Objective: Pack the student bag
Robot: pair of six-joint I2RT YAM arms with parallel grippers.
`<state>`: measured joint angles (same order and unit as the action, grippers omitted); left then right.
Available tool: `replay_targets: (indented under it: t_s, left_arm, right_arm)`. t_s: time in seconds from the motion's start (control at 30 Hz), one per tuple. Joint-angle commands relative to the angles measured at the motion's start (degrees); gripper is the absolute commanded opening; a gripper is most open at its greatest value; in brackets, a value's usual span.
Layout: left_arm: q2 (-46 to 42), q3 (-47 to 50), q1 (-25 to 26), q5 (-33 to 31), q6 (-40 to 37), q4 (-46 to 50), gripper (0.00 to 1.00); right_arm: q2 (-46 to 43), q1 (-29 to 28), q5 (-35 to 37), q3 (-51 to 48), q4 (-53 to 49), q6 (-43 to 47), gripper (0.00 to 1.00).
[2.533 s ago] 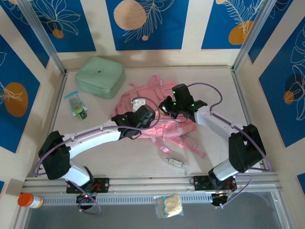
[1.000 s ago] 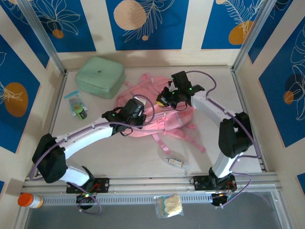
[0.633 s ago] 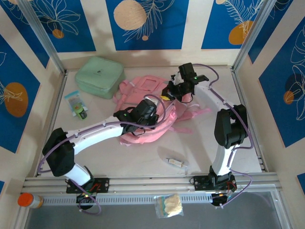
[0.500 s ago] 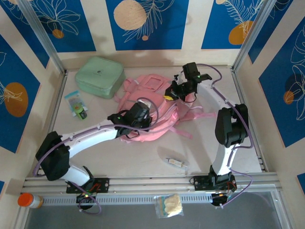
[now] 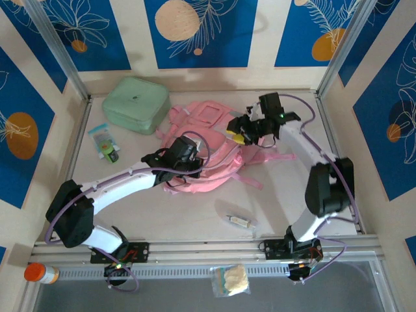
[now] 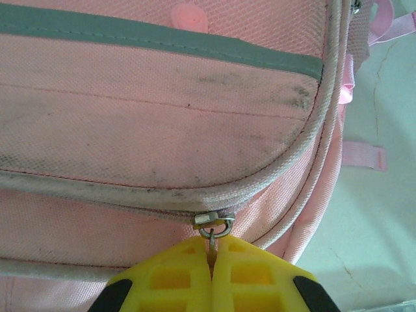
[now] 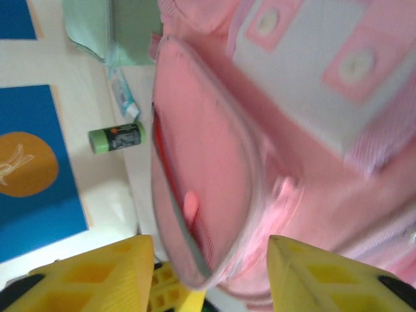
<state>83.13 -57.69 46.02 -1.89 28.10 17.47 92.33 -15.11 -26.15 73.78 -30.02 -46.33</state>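
Note:
The student bag, a pink backpack with grey-white panels, lies in the middle of the table. At the bag's near left edge my left gripper is shut. In the left wrist view its yellow fingers pinch the metal zip pull of the bag. My right gripper hangs over the bag's far right side. The right wrist view is blurred, with the right gripper open and its yellow fingers wide apart above the bag, holding nothing.
A mint-green zip case sits at the back left, with a packet and a green tube in front of it. A small clear packet lies near the front. An orange-capped bottle and a snack bag rest beyond the front rail.
My right gripper has opened, let go of the bag and drawn away to the right. The bag has settled flatter. The left gripper has closed on the zip pull and has shifted slightly left.

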Motion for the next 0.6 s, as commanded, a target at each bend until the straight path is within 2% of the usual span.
replay_targets:
  t_s: [0.0,0.13,0.3,0.4,0.57]
  left_arm:
    - [0.3,-0.5,0.4,3.2,0.2,-0.1,0.00]
    - [1.5,-1.1,0.4,4.0,0.2,-0.3,0.00]
    - [1.0,-0.3,0.4,3.5,-0.5,-1.2,0.00]
    - [0.8,0.0,0.5,4.3,-0.4,-1.4,0.00]
    - [1.2,0.4,1.2,5.3,-0.2,-2.6,0.00]
  right_arm:
    - [-6.3,-3.6,-1.8,-10.1,10.2,-11.4,0.52]
    - [-7.9,-10.2,2.8,-15.4,17.3,-19.7,0.51]
    - [-6.1,-14.1,9.8,-15.9,20.8,-25.2,0.42]
    - [-3.9,-15.2,15.0,-13.0,18.0,-23.1,0.38]
    - [0.5,-15.1,15.5,-8.9,17.2,-20.5,0.24]
